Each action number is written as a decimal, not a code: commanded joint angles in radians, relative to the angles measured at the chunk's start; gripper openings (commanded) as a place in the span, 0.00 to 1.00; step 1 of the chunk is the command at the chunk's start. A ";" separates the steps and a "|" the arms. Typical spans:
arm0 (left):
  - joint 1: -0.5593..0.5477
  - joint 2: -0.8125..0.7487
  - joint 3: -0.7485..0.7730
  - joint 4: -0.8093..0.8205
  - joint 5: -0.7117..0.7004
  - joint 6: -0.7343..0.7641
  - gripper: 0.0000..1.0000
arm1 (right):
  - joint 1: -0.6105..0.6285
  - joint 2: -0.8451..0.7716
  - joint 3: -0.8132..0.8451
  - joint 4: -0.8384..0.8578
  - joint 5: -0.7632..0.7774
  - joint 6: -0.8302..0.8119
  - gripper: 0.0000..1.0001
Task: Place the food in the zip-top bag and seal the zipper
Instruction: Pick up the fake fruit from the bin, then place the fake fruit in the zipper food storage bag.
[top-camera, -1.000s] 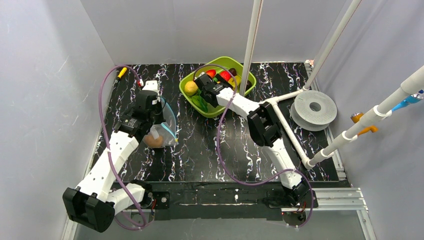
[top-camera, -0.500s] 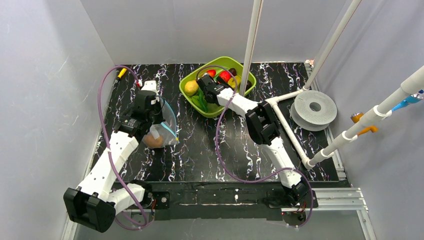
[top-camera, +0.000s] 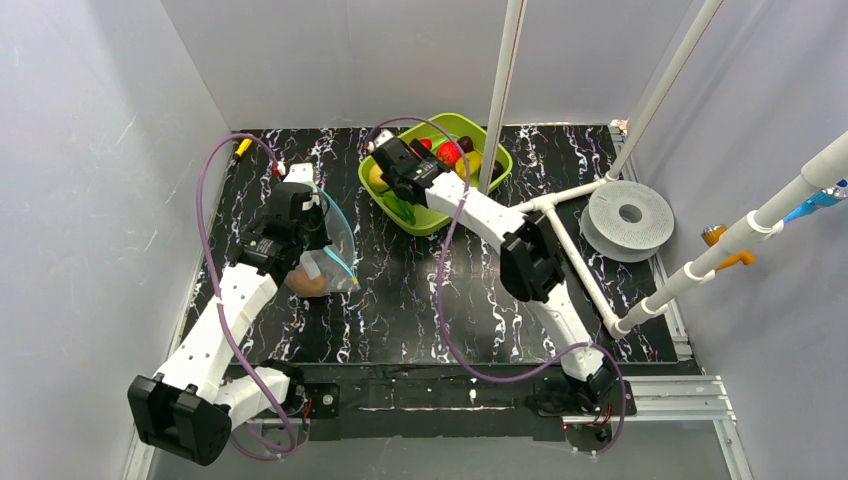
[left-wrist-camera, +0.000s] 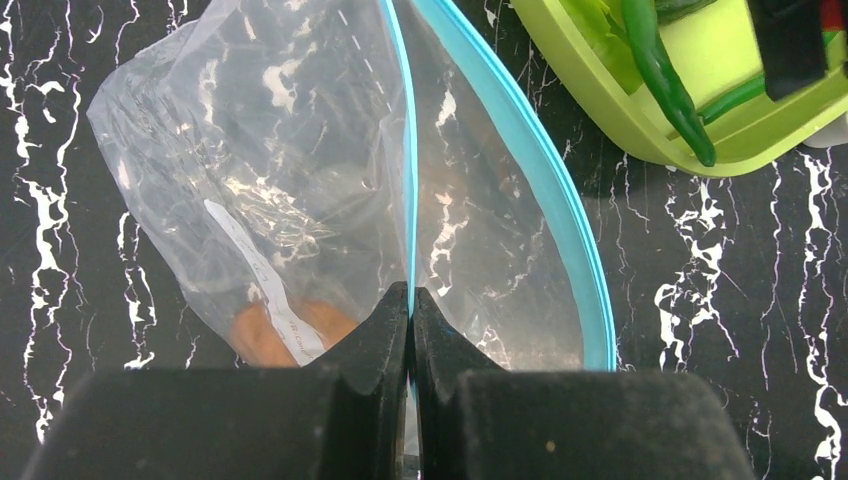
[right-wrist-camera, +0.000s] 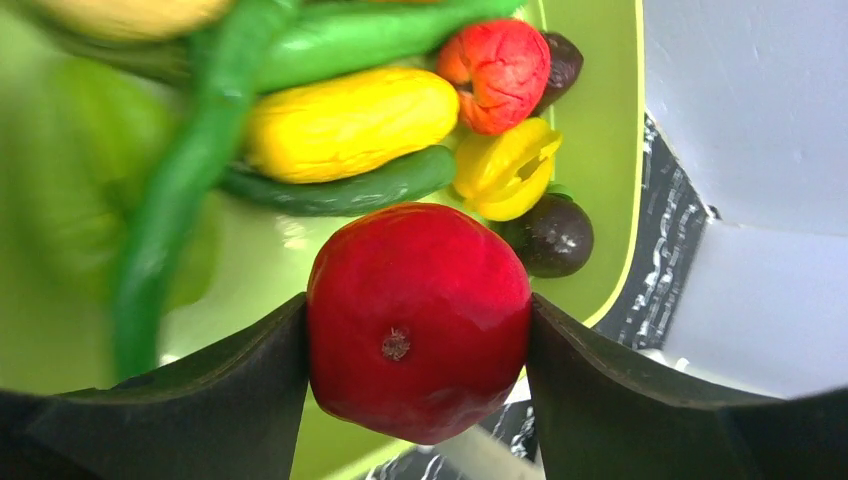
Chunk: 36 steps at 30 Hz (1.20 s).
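left gripper (left-wrist-camera: 410, 300) pinching one edge of the zipper (left-wrist-camera: 545, 170), zip-top bag (left-wrist-camera: 250, 150) mouth gaping wide beside it, brown food (left-wrist-camera: 262, 330) down inside, right gripper (right-wrist-camera: 418, 312) squeezing a red fruit (right-wrist-camera: 420, 290), lime tray (right-wrist-camera: 615, 200) underneath, rim close by

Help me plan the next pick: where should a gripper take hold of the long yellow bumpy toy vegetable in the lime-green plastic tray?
Across its narrow middle, from above, closing on its two long sides. The long yellow toy vegetable lies flat in the lime-green tray. A dark green toy cucumber hugs one long side, so the grip would probably have to wedge in there.
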 joint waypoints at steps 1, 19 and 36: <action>0.005 -0.040 -0.019 0.005 0.023 -0.022 0.00 | 0.062 -0.197 0.063 -0.126 -0.169 0.186 0.31; 0.005 -0.085 -0.030 0.018 0.121 -0.053 0.00 | 0.094 -0.784 -0.859 0.669 -1.226 0.865 0.16; 0.005 -0.144 -0.043 0.038 0.126 -0.045 0.00 | 0.118 -0.696 -0.887 0.995 -1.294 0.969 0.17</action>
